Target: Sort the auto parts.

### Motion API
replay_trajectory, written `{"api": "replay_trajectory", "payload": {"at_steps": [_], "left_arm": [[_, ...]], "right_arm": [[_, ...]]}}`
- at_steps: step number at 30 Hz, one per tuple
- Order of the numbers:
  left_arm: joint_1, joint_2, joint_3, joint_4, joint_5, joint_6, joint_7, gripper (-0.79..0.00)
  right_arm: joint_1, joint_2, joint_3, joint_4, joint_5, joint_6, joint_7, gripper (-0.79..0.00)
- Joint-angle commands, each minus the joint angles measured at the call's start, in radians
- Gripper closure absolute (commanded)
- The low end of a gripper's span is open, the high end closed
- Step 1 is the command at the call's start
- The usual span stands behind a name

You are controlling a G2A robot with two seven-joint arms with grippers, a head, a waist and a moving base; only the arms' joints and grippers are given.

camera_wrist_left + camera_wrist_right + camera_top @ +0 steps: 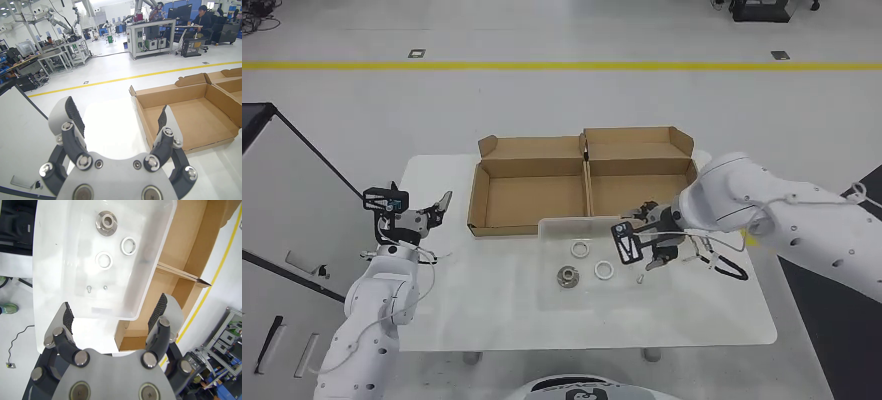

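Jaws spread, right tool [115,308] at the clear tray [162,243]'s edge: flange [106,222], two rings [104,260], two small bolts [88,289] inside.

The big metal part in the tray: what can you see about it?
The metal part is a round, dull grey disc with a raised hollow tube in its middle and small holes in its flat rim. It lies flat, tube up, on the floor of the clear tray. Two white rings lie near it, not touching. The open right claw hangs apart from it.
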Motion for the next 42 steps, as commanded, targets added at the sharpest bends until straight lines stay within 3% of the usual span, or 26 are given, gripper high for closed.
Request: {"api": "replay_trajectory", "payload": {"at_steps": [1, 12, 23, 36, 42], "left_arm": [[0.000, 0.000, 0.000, 0.000, 0.000, 0.000, 0.000, -0.785], [0.000, 0.000, 0.000, 0.000, 0.000, 0.000, 0.000, -0.785], [0.000, 0.000, 0.000, 0.000, 0.000, 0.000, 0.000, -0.785], [0.000, 0.000, 0.000, 0.000, 0.000, 0.000, 0.000, -0.785], [0.000, 0.000, 0.000, 0.000, 0.000, 0.000, 0.000, -0.785]], "right_arm": [[0.024, -0.003, -0.039, 0.005, 0.008, -0.001, -0.001, -0.785], [-0.001, -0.046, -0.064, 0.048, 0.026, 0.000, 0.000, -0.785], [-0.034, -0.092, -0.064, 0.108, 0.009, 0.072, 0.072, -0.785], [-0.055, -0.093, -0.062, 0.106, 0.001, 0.092, 0.046, -0.785], [-0.050, -0.101, -0.064, 0.134, 0.148, 0.137, 0.137, -0.785]]}}
